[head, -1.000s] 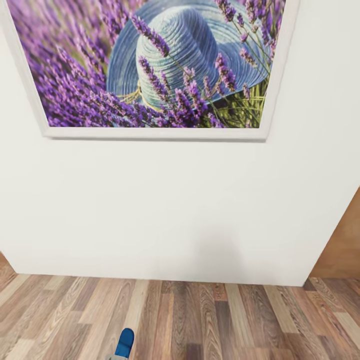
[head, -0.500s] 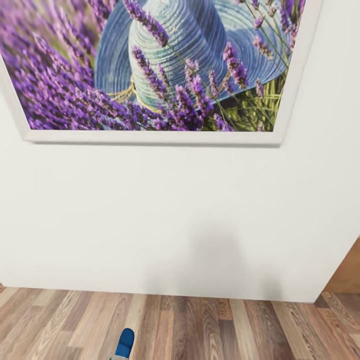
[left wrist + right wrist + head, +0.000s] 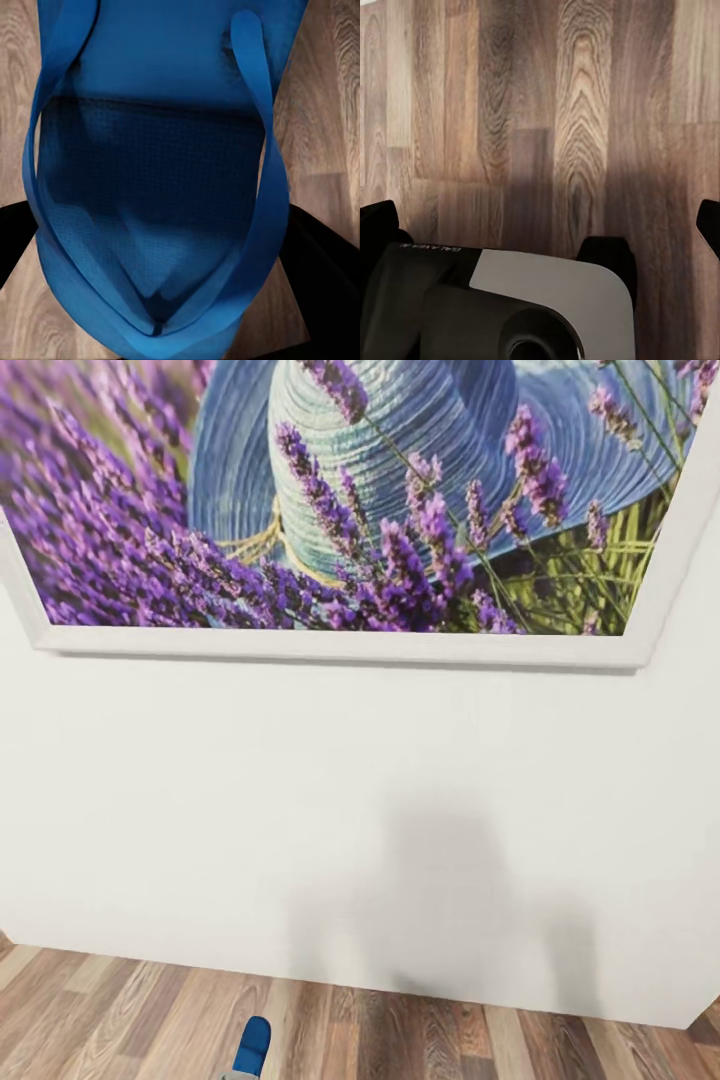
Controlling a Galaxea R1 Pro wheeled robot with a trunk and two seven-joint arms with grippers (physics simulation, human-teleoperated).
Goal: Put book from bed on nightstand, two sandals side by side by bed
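Note:
One bright blue sandal [image 3: 161, 150] hangs in my left gripper [image 3: 169, 247], strap side toward the camera. Black fingers [image 3: 322, 255] press it from both sides, so the gripper is shut on it. In the head view only the sandal's rounded tip [image 3: 252, 1045] shows at the lower edge, above the plank floor. My right gripper [image 3: 544, 225] is open, its dark fingertips [image 3: 379, 221] far apart with only wood floor between them. The book, the bed, the nightstands and the other sandal are out of view.
A white wall [image 3: 360, 810] stands close ahead, with a large white-framed picture [image 3: 360, 490] of lavender and a blue hat. A narrow strip of wood-plank floor [image 3: 450, 1045] runs along its foot. The wall's corner [image 3: 700, 1000] is at the lower right.
The whole head view has shifted: the wall and picture loom larger and the floor strip has shrunk, so the camera has moved closer. The sandal tip keeps its place in the view.

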